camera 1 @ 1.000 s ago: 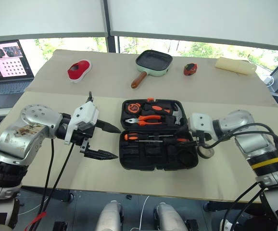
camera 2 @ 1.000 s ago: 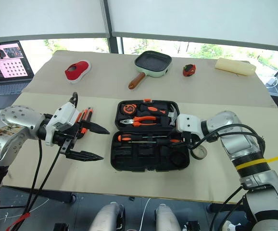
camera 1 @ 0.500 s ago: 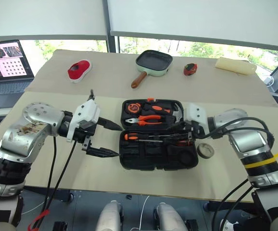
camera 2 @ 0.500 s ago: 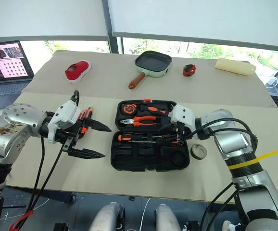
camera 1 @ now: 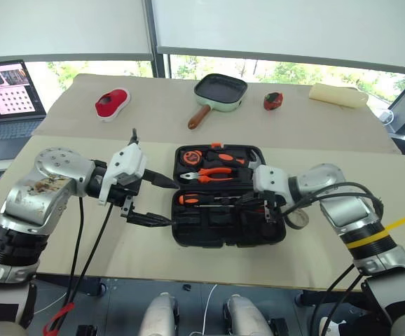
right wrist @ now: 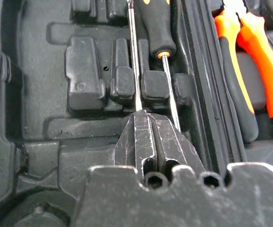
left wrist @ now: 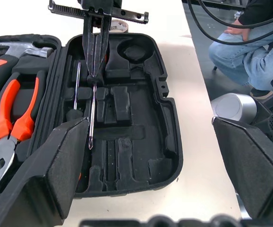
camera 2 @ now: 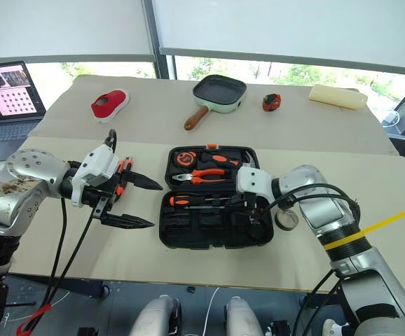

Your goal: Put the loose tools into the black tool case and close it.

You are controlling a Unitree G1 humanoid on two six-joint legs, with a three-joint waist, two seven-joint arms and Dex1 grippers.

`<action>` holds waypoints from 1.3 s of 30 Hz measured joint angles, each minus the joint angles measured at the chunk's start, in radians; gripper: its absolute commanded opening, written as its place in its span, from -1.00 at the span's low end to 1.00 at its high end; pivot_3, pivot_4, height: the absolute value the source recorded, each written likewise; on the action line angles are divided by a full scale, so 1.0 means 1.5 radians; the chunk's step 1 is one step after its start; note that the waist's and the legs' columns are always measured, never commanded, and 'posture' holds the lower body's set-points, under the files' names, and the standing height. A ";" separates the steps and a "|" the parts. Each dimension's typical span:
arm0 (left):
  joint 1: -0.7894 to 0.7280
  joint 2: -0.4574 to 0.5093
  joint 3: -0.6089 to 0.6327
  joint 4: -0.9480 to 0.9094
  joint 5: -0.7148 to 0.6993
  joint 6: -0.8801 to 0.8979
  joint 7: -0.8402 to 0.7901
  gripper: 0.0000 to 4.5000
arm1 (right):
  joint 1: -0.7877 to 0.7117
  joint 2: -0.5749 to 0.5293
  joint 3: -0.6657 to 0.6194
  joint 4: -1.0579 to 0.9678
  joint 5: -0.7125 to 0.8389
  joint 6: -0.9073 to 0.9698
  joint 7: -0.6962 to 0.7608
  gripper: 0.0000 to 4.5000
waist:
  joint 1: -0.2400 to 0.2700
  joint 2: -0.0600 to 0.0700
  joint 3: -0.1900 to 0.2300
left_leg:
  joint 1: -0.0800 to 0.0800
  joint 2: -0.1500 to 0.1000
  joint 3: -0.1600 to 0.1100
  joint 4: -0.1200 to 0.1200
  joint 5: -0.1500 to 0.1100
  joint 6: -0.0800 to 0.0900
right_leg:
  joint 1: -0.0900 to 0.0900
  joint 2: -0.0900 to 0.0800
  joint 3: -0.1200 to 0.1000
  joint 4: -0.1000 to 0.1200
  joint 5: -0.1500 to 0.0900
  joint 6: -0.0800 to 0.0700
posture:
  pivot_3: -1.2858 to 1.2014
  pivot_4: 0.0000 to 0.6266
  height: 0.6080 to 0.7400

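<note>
Right claw (right wrist: 143, 124) clenched over a screwdriver shaft (right wrist: 134, 56) inside the open black tool case (camera 2: 195, 234); left claw (camera 2: 139, 204) released beside its edge

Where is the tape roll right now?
In the head views the tape roll lies on the table just right of the open tool case, beside the right arm and partly hidden behind it.

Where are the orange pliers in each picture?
Left eye view: orange pliers, picture's middle, far half of the black tool case.
Right eye view: pliers there too, middle.
Left wrist view: pliers across the ridge from the screwdrivers.
Right wrist view: pliers beyond that same ridge.
Shared landmark: that open case.
</note>
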 measured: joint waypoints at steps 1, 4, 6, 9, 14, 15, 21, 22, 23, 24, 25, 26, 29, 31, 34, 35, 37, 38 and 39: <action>0.000 0.000 0.000 0.001 0.000 0.000 0.000 1.00 | 0.000 0.000 0.002 -0.001 -0.007 -0.005 -0.001 -0.97 | -0.001 0.000 0.000 | 0.000 0.000 0.000 0.000 0.000 0.000 | 0.000 0.000 0.000 0.000 0.000 0.000 | 0.03 -0.52 1.00; -0.001 -0.004 -0.001 0.007 0.005 -0.002 0.003 1.00 | -0.002 0.000 0.006 -0.007 -0.020 -0.011 -0.008 -0.97 | -0.003 -0.001 -0.001 | 0.003 0.000 0.000 0.000 0.000 0.000 | 0.004 0.000 0.000 0.000 0.000 0.000 | 0.03 -0.52 1.00; -0.001 -0.007 -0.001 0.008 0.007 -0.002 0.010 1.00 | 0.000 0.007 -0.007 -0.015 -0.010 0.024 -0.013 -0.97 | -0.002 -0.002 -0.001 | 0.005 0.000 0.000 0.000 0.000 0.000 | 0.006 0.000 0.000 0.000 0.000 0.000 | 0.03 -0.52 1.00; 0.020 -0.008 0.010 0.005 0.007 0.003 0.037 1.00 | 0.004 0.030 -0.062 -0.058 0.069 0.126 -0.022 -0.97 | -0.003 -0.001 0.000 | 0.005 0.000 0.000 0.000 0.000 0.000 | 0.005 0.000 0.000 0.000 0.000 0.000 | 0.03 -0.52 1.00; 0.135 -0.002 0.098 -0.041 -0.002 0.046 0.135 1.00 | 0.006 0.016 -0.206 -0.206 0.230 0.307 -0.053 -0.33 | -0.003 -0.001 0.000 | 0.003 0.001 0.000 -0.002 0.000 0.000 | 0.003 0.000 0.000 0.000 0.000 0.000 | 0.03 -0.52 1.00; 0.173 0.002 0.135 -0.054 -0.004 0.064 0.166 1.00 | 0.016 0.006 -0.237 -0.248 0.271 0.343 -0.060 -0.17 | -0.004 -0.001 0.000 | 0.003 0.001 0.000 -0.002 0.000 0.000 | 0.002 0.000 0.000 0.000 0.000 0.000 | 0.03 -0.52 1.00; 0.461 -0.020 0.426 -0.139 -0.003 0.153 0.287 1.00 | 0.066 0.003 -0.324 -0.403 0.438 0.474 -0.112 0.69 | -0.011 -0.002 0.001 | 0.003 0.004 -0.001 -0.004 0.000 0.000 | -0.001 -0.001 0.000 0.000 0.001 -0.002 | 0.03 -0.52 1.00; 0.513 -0.031 0.460 -0.149 -0.001 0.154 0.296 1.00 | 0.071 0.002 -0.329 -0.415 0.458 0.485 -0.124 0.83 | -0.010 -0.002 0.001 | 0.003 0.004 -0.001 -0.004 0.000 0.000 | -0.001 -0.001 0.000 0.000 0.001 -0.002 | 0.03 -0.52 1.00; 0.547 -0.042 0.484 -0.155 0.000 0.154 0.302 1.00 | 0.075 0.001 -0.331 -0.425 0.467 0.492 -0.134 0.98 | -0.008 -0.003 0.001 | 0.003 0.004 0.000 -0.004 0.000 -0.001 | -0.001 -0.001 0.000 -0.001 0.001 -0.003 | 0.03 -0.52 1.00; 0.569 -0.052 0.499 -0.156 0.002 0.154 0.310 1.00 | 0.079 -0.001 -0.333 -0.432 0.477 0.494 -0.141 0.98 | -0.005 -0.003 0.001 | 0.004 0.004 0.000 -0.004 0.000 -0.001 | -0.001 -0.001 0.000 -0.001 0.001 -0.003 | 0.03 -0.52 1.00; 0.595 -0.062 0.519 -0.156 0.007 0.154 0.322 1.00 | 0.081 -0.001 -0.333 -0.439 0.485 0.494 -0.150 0.98 | -0.002 -0.003 0.001 | 0.004 0.003 0.001 -0.004 0.001 -0.002 | -0.001 -0.001 -0.001 -0.001 0.001 -0.003 | 0.03 -0.52 1.00; 0.607 -0.067 0.529 -0.156 0.009 0.154 0.330 1.00 | 0.082 -0.001 -0.333 -0.442 0.490 0.494 -0.158 0.98 | 0.000 -0.004 0.001 | 0.004 0.003 0.001 -0.004 0.001 -0.002 | -0.002 -0.001 -0.001 -0.001 0.000 -0.003 | 0.03 -0.52 1.00; 0.601 -0.057 0.539 -0.151 0.012 0.169 0.357 1.00 | 0.083 -0.003 -0.334 -0.450 0.509 0.494 -0.180 0.98 | 0.009 -0.005 0.001 | 0.004 0.004 0.001 -0.004 0.002 -0.003 | -0.002 -0.001 -0.002 -0.002 0.000 -0.004 | 0.03 -0.52 1.00; 0.539 -0.017 0.526 -0.134 -0.006 0.220 0.371 1.00 | 0.085 -0.009 -0.331 -0.451 0.509 0.493 -0.189 0.98 | 0.013 -0.007 0.001 | 0.004 0.004 0.001 -0.004 0.002 -0.004 | -0.002 -0.001 -0.002 -0.001 0.000 -0.004 | 0.03 -0.52 1.00; 0.434 0.084 0.465 -0.091 -0.031 0.307 0.368 1.00 | 0.090 -0.016 -0.322 -0.458 0.510 0.489 -0.197 0.98 | 0.010 -0.008 0.001 | 0.004 0.004 0.003 -0.004 0.002 -0.004 | -0.002 -0.001 -0.002 -0.001 0.000 -0.004 | 0.03 -0.52 1.00; 0.392 0.110 0.436 -0.067 -0.031 0.327 0.368 1.00 | 0.096 -0.017 -0.323 -0.463 0.511 0.488 -0.203 0.98 | 0.009 -0.008 0.001 | 0.004 0.004 0.003 -0.005 0.003 -0.004 | -0.001 -0.001 -0.001 -0.001 0.000 -0.004 | 0.03 -0.52 1.00; 0.283 0.145 0.354 0.007 -0.028 0.371 0.371 1.00 | 0.108 -0.013 -0.323 -0.472 0.514 0.487 -0.219 0.98 | 0.007 -0.009 0.001 | 0.004 0.004 0.003 -0.006 0.003 -0.004 | -0.002 0.000 -0.001 0.000 0.000 -0.005 | 0.03 -0.52 1.00; 0.168 0.162 0.269 0.082 -0.014 0.400 0.367 1.00 | 0.130 -0.012 -0.333 -0.492 0.521 0.487 -0.236 0.98 | 0.009 -0.010 0.002 | 0.003 0.004 0.002 -0.007 0.003 -0.004 | -0.002 0.001 -0.002 0.000 0.000 -0.005 | 0.03 -0.52 1.00; 0.093 0.170 0.217 0.132 0.002 0.411 0.363 1.00 | 0.142 -0.007 -0.337 -0.506 0.529 0.487 -0.248 0.98 | 0.009 -0.010 0.002 | 0.003 0.004 0.001 -0.007 0.003 -0.004 | -0.002 0.003 -0.002 0.000 0.000 -0.005 | 0.03 -0.52 1.00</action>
